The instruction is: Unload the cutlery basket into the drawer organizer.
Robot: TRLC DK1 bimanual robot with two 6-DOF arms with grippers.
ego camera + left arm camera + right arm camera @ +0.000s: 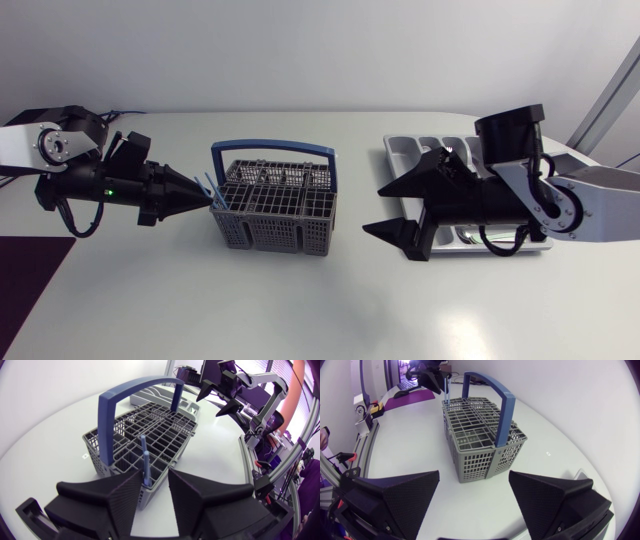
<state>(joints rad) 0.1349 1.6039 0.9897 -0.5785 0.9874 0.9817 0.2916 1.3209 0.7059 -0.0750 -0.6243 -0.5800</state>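
White tabletop (pixel 300 310) holds a grey plastic cutlery basket with a blue handle (pixel 280 235), its slim blue utensils (pixel 145 462) standing upright between the nearer left gripper's (pixel 155 482) slightly parted, ungripping fingers, while the right gripper (pixel 373 211) gapes wide beside the grey drawer organizer (pixel 400 148).

The basket (pixel 280 215) is grey plastic lattice with a smooth blue plastic handle (pixel 272 148). The surface (pixel 300 310) looks white, smooth, matt. The left end effector (pixel 208 199) and right end effector (pixel 373 211) are matt black, finely ribbed.
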